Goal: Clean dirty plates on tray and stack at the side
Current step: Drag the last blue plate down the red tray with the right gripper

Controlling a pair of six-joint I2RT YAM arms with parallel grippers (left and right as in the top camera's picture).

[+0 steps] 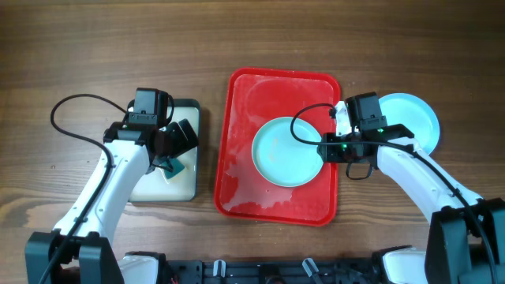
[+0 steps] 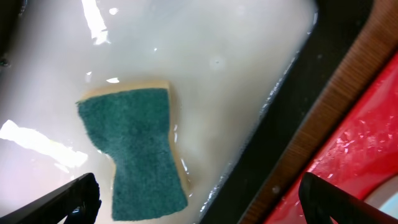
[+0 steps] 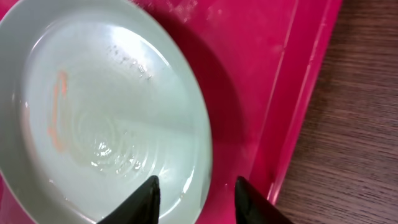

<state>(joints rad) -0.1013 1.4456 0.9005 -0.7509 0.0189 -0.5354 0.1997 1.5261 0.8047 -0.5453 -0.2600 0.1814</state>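
Note:
A pale blue plate [image 1: 286, 151] lies on the red tray [image 1: 237, 158]. In the right wrist view the plate [image 3: 106, 118] is wet and carries an orange smear. My right gripper [image 3: 198, 196] is open, its fingers on either side of the plate's right rim, also seen from overhead [image 1: 326, 147]. A second pale blue plate [image 1: 410, 118] lies on the table to the right of the tray. My left gripper [image 2: 202, 202] is open just above a green and yellow sponge [image 2: 134, 152], not touching it; it also shows overhead [image 1: 178, 140].
The sponge [image 1: 171, 166] lies in a small black-rimmed tray [image 1: 189, 185] holding pale liquid, left of the red tray. The red tray's edge [image 2: 364, 155] shows in the left wrist view. The wooden table [image 3: 360, 124] lies right of the tray rim.

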